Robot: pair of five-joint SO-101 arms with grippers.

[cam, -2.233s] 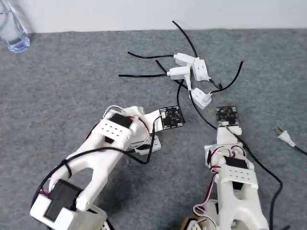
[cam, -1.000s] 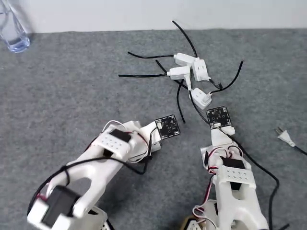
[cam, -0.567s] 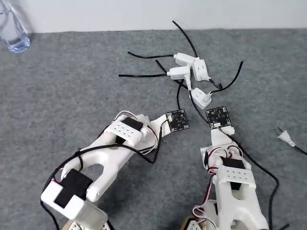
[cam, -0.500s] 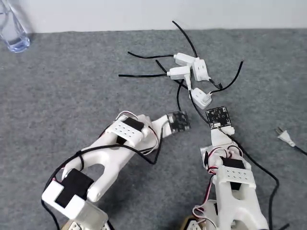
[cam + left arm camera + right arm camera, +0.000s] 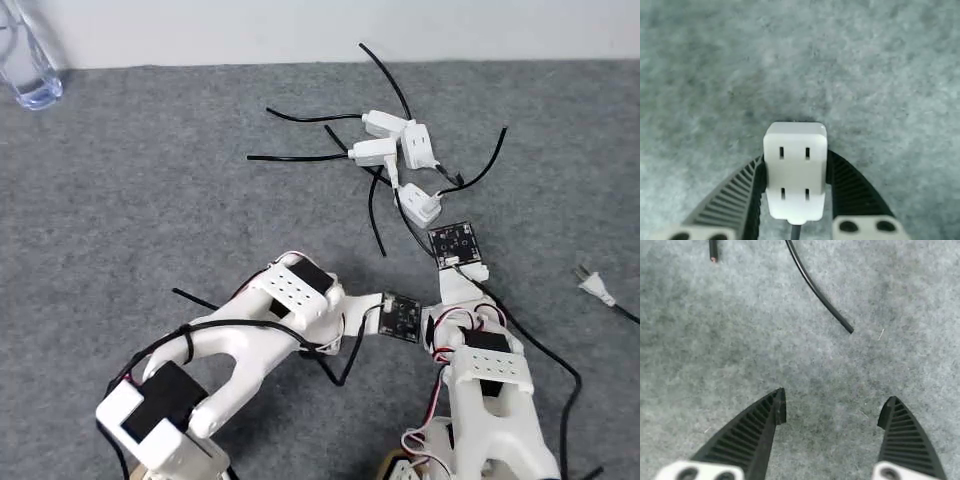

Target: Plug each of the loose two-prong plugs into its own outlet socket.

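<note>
Grey surface (image 5: 880, 60) is seen beneath the socket block (image 5: 795, 172) gripped by the left jaws; the right jaws are spread wide. Its slots should be kept level and exposed.

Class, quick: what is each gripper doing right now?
Left gripper: shut on a socket.
Right gripper: open, holding nothing.

Nothing legible here — no text, label or number can be read.

surface: grey felt mat (image 5: 150, 200) | back: white wall (image 5: 200, 30) | far corner: clear container (image 5: 27, 80)
</note>
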